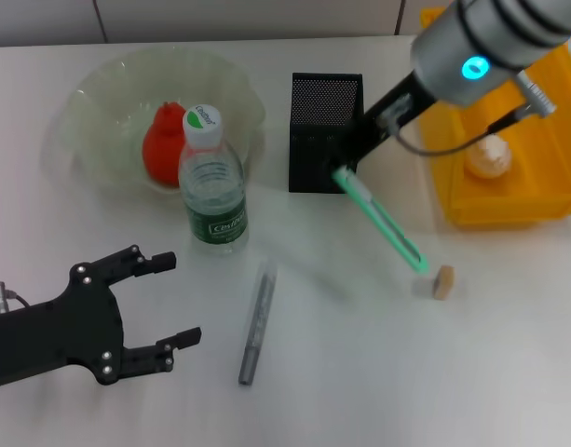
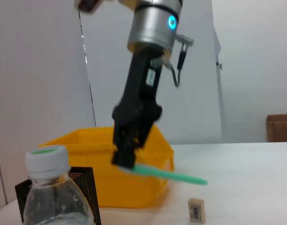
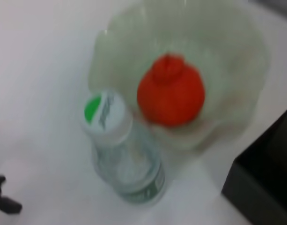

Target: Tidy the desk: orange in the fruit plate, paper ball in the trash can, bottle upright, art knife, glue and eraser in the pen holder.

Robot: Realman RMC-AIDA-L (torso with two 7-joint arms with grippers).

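Green plastic art knife point(image 1: 382, 221) hung tilted, clamped in right gripper point(image 1: 346, 173) jaws beside black mesh pen holder point(image 1: 324, 132); beige eraser point(image 1: 442, 281) and grey glue stick point(image 1: 257, 322) lay on tabletop point(image 1: 360, 372). Left gripper point(image 1: 164, 307) hovered, jaws wide.

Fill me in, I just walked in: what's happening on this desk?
The right gripper holds a green art knife tilted in the air beside the black mesh pen holder. The left gripper hovers open above the table. The orange sits in the clear fruit plate, the plastic bottle stands upright.
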